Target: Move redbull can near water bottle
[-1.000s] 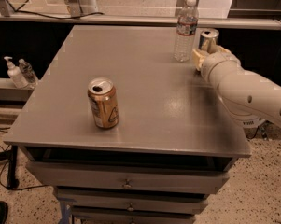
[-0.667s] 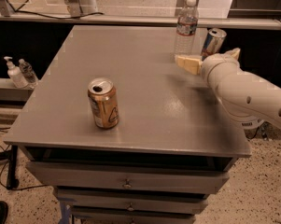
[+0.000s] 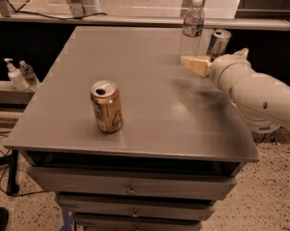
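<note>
Presently we log 1 redbull can (image 3: 218,42), upright at the far right of the worktop (image 3: 135,57), just to the right of 1 water bottle (image 3: 191,28). 1 end effector (image 3: 213,57): fingers spread, gripping nothing, low over the worktop just in front of that can. 1 gold can (image 3: 106,106), opened, stands well apart at front left.

The redbull can (image 3: 218,42) stands just beside the water bottle (image 3: 192,25) near the worktop's (image 3: 149,81) far right corner. The gripper (image 3: 213,59) hangs just in front of the can, fingers spread. A gold can (image 3: 106,106) stands toward the near left corner.
</note>
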{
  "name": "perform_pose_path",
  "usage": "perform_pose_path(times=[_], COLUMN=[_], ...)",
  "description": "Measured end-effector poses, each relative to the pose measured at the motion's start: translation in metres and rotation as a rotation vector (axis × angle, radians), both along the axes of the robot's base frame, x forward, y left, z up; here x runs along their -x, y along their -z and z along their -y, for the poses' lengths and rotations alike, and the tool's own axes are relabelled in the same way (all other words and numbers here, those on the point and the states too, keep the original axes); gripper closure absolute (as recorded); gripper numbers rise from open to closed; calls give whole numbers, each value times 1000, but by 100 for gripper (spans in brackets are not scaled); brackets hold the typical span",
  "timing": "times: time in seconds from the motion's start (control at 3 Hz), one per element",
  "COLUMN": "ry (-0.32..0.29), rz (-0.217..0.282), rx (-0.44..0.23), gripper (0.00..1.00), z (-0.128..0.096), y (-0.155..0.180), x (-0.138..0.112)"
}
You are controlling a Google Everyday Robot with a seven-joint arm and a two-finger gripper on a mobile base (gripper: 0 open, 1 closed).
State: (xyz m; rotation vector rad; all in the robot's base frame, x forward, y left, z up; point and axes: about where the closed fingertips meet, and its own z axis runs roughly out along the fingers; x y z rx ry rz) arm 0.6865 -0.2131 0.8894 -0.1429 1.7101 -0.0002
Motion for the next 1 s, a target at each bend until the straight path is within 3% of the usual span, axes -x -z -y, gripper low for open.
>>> perform_pose_path(times=[0.33, 0.67, 1.0], ry=[-112, -182, -205], rz=[28, 52, 58], rx=[-39, -29, 15], gripper=[0, 0, 0], z=[-2, 19, 54], y=[-25, -52, -73], x=[14, 38, 65])
